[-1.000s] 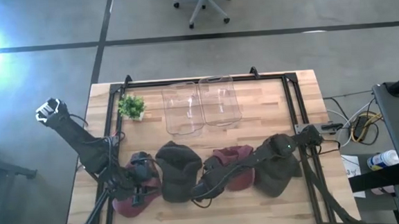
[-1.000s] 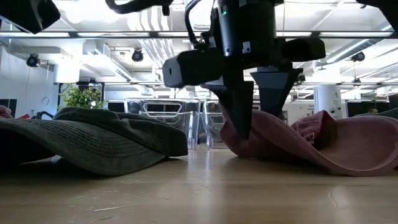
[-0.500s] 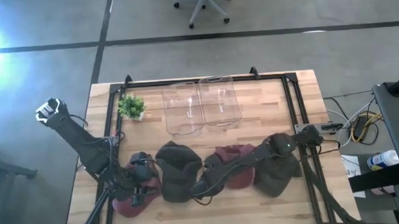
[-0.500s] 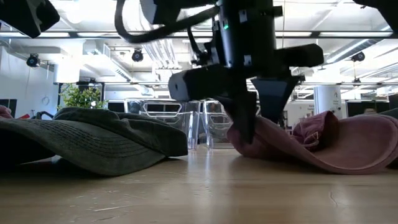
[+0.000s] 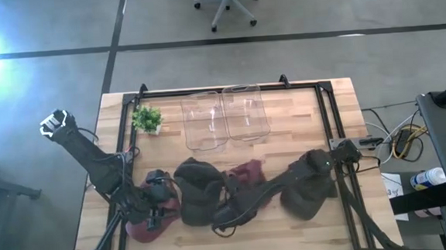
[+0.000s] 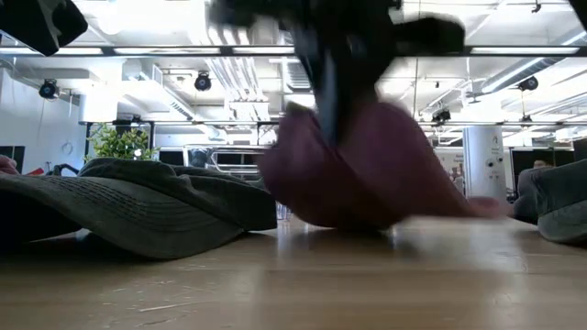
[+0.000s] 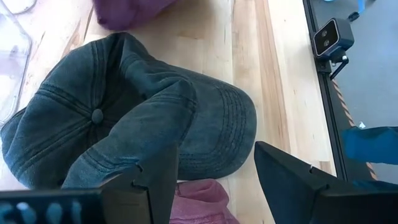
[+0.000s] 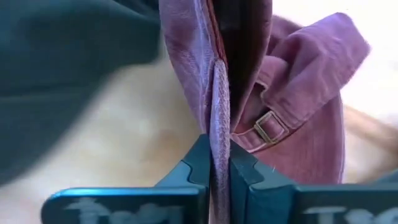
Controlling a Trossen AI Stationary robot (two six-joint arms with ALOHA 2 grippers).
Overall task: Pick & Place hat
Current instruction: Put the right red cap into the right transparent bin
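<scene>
Right wrist view: right gripper clamps the maroon cap's crown edge, at table centre's six o'clock. Left gripper, fingers apart, hovers over the left maroon cap.

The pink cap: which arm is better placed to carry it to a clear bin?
The right arm. Its fingers are already shut on the pink cap's crown edge. The left gripper hangs open over the other pink cap, at the left.
</scene>
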